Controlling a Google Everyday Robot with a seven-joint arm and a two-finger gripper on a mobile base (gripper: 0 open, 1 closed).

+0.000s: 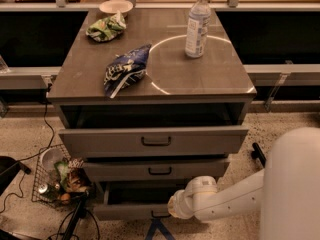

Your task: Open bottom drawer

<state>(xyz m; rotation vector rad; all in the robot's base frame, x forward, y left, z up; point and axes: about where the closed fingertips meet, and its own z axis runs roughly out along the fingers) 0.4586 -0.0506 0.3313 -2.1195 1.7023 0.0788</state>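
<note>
The bottom drawer [125,211] is the lowest of three grey-brown drawers and stands pulled out, with a dark gap showing behind its front. Its small dark handle [160,214] is at the centre of the front. My gripper [172,210] is at the right end of that handle, and my white wrist [197,201] leaves most of it visible. The middle drawer [155,170] and the top drawer [150,141] also stand partly out.
On the cabinet top [210,81] are a water bottle [198,25], a blue chip bag [125,69], a green bag [105,28] and a bowl [116,6]. A wire basket of items [60,181] stands on the floor at the left. My white arm [292,184] fills the lower right.
</note>
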